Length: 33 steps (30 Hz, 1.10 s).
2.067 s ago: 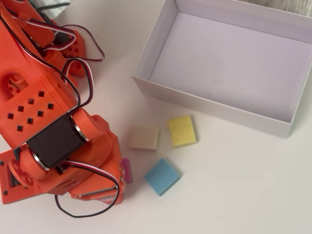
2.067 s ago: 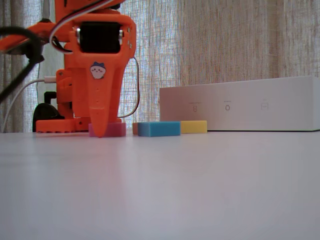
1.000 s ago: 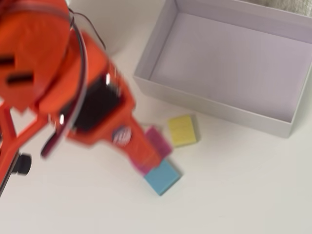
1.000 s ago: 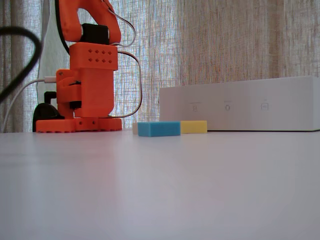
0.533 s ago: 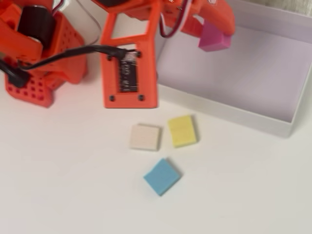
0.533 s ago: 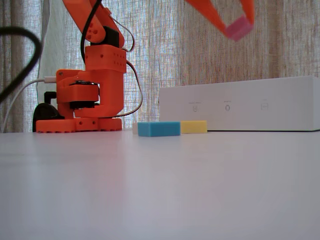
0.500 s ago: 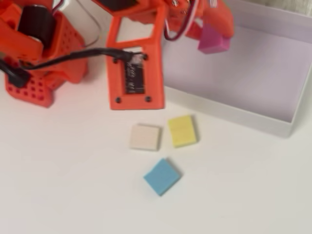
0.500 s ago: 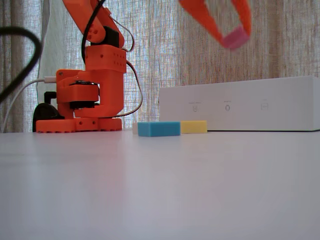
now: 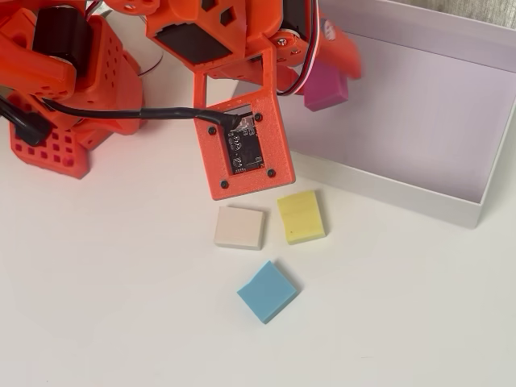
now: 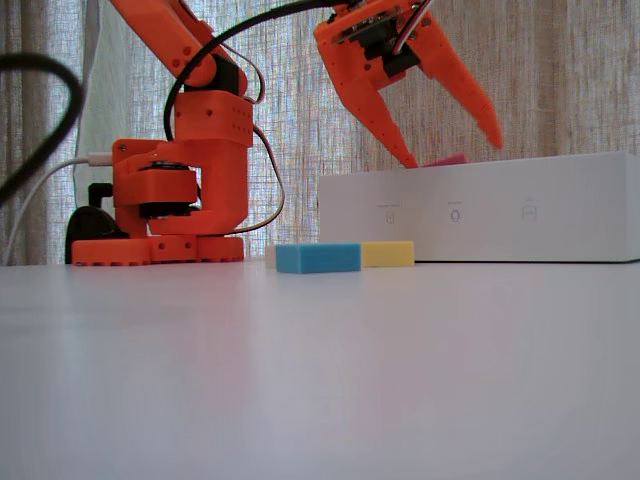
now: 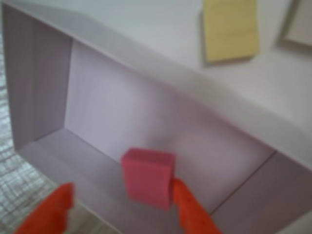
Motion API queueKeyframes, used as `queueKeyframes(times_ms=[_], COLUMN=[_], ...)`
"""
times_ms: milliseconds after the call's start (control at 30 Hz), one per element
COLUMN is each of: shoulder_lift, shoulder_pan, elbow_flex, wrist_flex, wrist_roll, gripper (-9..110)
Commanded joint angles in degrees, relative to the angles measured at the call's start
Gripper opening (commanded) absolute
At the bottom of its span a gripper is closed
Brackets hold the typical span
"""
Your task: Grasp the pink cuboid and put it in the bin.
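Since half a second ago our fingers point(image 10: 450, 145) have dropped to the bin point(image 10: 520, 205) rim and spread, letting the pink cuboid point(image 10: 446, 159) go. Overhead, we see it point(image 9: 326, 85) over the bin floor point(image 9: 403, 105). At the wrist, it point(image 11: 147, 177) touches one finger point(image 11: 190, 209) only.

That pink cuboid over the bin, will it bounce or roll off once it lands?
Probably not. The pink cuboid has flat faces and square edges, so it should settle flat rather than roll. Its matte, foam-like surface suggests it is light and soft, so any bounce is likely small. The bin has raised walls around it, and the gripper looks open.
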Motion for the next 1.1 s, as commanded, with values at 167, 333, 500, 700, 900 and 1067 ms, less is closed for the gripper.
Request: queueKeyframes(times_ms=[167, 333, 500, 700, 900, 1067], shoulder_lift=[5.98, 15.03, 29.18, 47.29, 56.07, 56.07], shoulder_pan=[8.26, 22.06, 37.53, 47.99, 51.68, 51.59], elbow_flex=[-7.29, -9.76, -1.93, 11.78, 18.19, 21.71], wrist_flex=[-6.86, -18.11, -34.1, -26.46, -3.34, 9.58], wrist_roll=[-4.75, -9.14, -9.84, -9.32, -9.05, -7.47], gripper=[46, 43, 42, 38, 27, 14])
